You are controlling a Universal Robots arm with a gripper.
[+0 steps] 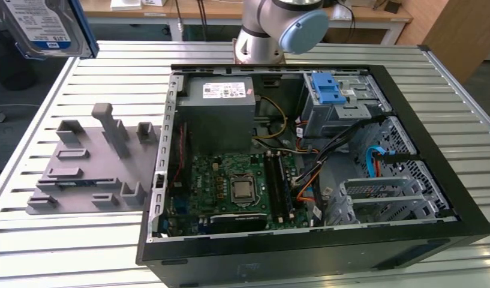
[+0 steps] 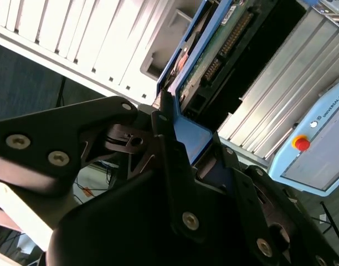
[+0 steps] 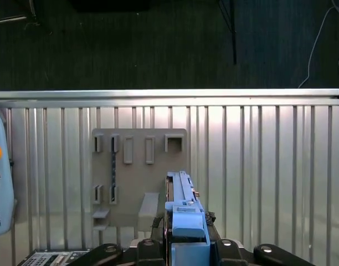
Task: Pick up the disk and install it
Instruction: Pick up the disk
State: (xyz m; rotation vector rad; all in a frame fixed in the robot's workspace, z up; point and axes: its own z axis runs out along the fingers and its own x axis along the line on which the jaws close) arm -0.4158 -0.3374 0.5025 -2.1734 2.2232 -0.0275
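I have the gripper (image 3: 186, 248) clamped on the disk (image 3: 182, 199), which stands on edge between its fingers, blue carrier frame nearest the wrist. Beyond it lie the grey fixture plate (image 3: 136, 160) and the slatted table (image 3: 258, 166). In the exterior view the disk hangs high at the exterior view's left, well apart from the open computer case (image 1: 309, 255).

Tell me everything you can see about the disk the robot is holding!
The disk is a flat silver box with a white-and-blue label and a blue plastic frame round its edges. In the second wrist view its other face shows a green circuit board with a row of connector pins. The gripper clamps the blue frame at one end and holds the disk in the air above the slatted metal table.
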